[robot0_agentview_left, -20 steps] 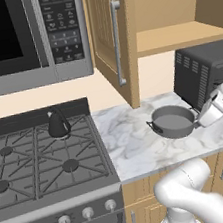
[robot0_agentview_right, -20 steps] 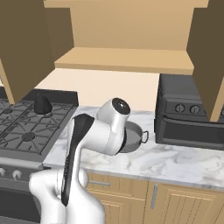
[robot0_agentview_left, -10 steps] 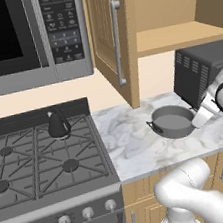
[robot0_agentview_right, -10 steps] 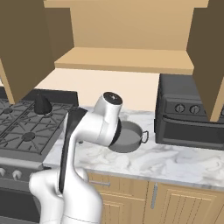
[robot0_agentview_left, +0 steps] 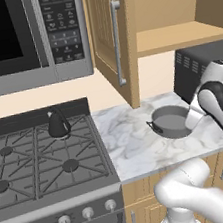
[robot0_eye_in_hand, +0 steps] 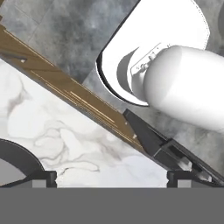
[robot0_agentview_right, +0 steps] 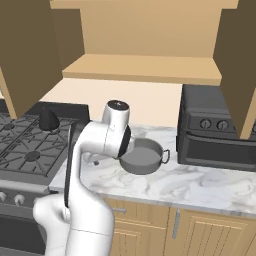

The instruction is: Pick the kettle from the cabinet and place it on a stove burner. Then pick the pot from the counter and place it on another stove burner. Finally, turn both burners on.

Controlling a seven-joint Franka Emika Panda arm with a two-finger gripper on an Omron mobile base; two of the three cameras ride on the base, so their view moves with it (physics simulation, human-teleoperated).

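Observation:
The black kettle (robot0_agentview_left: 58, 124) (robot0_agentview_right: 48, 118) stands on the range's rear right burner. A free burner (robot0_agentview_left: 70, 165) lies in front of it under the grate. The grey pot (robot0_agentview_left: 173, 122) (robot0_agentview_right: 142, 157) sits on the white marble counter (robot0_agentview_left: 131, 146), below the open cabinet (robot0_agentview_left: 173, 36). My hand hangs at the pot's right rim in the left base view. In the hand view my gripper (robot0_eye_in_hand: 111, 177) is open, its fingertips (robot0_eye_in_hand: 43, 175) wide apart over bare marble, and the pot's dark rim (robot0_eye_in_hand: 13, 159) curves in at the lower left.
A black countertop oven (robot0_agentview_right: 215, 130) stands right of the pot, close behind my hand. The cabinet door (robot0_agentview_left: 117, 42) with its silver bar hangs open above the counter's left part. A microwave (robot0_agentview_left: 21, 36) sits over the range, which has silver knobs (robot0_agentview_left: 64, 220) along its front.
My hand has risen and moved left towards the pot's rim. Kettle and pot have stayed where they were, and the gripper has stayed open.

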